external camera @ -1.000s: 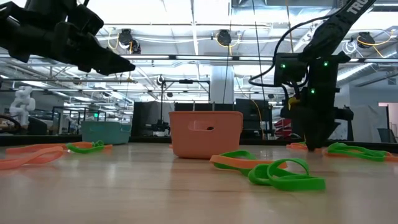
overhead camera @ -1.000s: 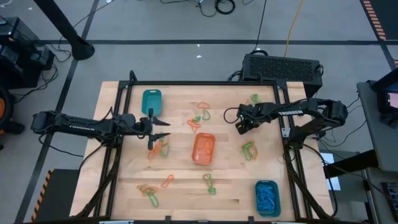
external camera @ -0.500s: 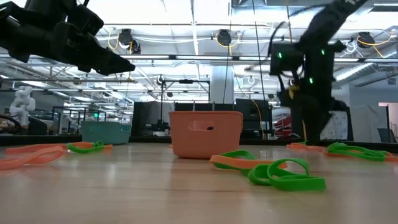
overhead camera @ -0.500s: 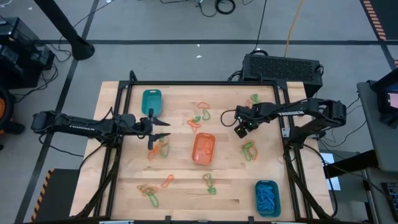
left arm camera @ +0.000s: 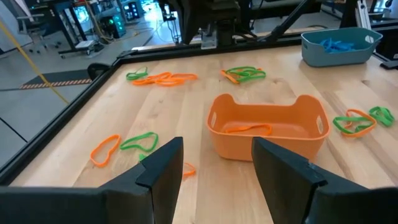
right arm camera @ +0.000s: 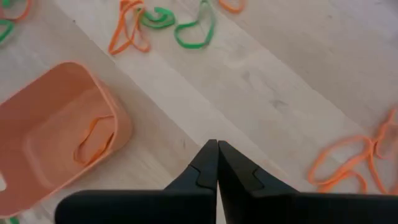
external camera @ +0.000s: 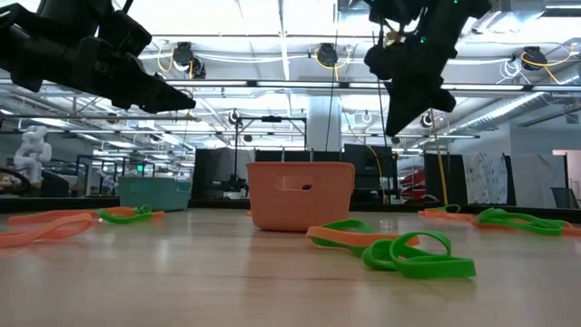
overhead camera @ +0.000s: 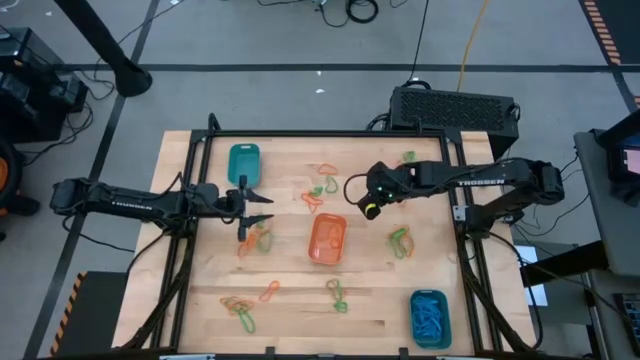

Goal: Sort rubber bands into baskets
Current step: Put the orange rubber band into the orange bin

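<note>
— Any writing readable from my seat?
— Only pale lettering along each arm, reading TROSSEN.
— What's changed?
— The right hand (overhead camera: 369,208) has lifted off the table and swung toward the orange basket (overhead camera: 327,239), fingers pinched together, nothing between them. One orange band (right arm camera: 94,138) lies inside that basket.
— Left hand (overhead camera: 258,209)?
— Hovering beside the basket, fingers half open, unmoved.

Your table (overhead camera: 200,300) carried an orange basket (overhead camera: 327,240) mid-table, teal baskets (overhead camera: 243,163) at the far-left and near-right corners, and scattered bands (overhead camera: 400,241).
</note>
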Controlling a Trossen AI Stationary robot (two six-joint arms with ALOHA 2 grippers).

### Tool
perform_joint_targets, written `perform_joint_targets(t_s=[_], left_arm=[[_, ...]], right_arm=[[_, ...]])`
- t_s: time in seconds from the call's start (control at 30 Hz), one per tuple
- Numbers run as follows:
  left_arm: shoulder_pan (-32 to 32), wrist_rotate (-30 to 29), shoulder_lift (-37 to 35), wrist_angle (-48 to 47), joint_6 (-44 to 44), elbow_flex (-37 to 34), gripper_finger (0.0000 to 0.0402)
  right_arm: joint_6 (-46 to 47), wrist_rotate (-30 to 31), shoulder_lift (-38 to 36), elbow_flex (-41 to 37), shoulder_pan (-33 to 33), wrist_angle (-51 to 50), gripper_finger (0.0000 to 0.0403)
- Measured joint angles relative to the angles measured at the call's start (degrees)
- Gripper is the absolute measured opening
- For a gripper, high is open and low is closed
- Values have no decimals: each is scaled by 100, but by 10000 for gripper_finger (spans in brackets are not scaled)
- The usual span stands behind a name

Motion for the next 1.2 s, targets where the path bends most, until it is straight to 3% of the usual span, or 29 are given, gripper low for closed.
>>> perform_joint_targets(t_s=[0.23, 0.4, 0.67, 0.97, 1.2], left_arm=[[-2, 0, 0, 0, -15, -2, 198], [-2, 0, 0, -6, -17, -2, 198], [-2, 0, 0, -8, -22, -2, 198], [-2, 0, 0, -17, -24, -2, 198], [-2, 0, 0, -19, -22, -2, 198]], right_arm=[[1144, 94, 26, -384, -8, -1030, 8], [1487, 128, 26, -1085, -249, -965, 37], [1173, -107, 24, -1689, -702, -48, 119], [1025, -58, 23, -1891, -1096, -25, 220], [1025, -74, 20, -2227, -1176, 319, 253]])
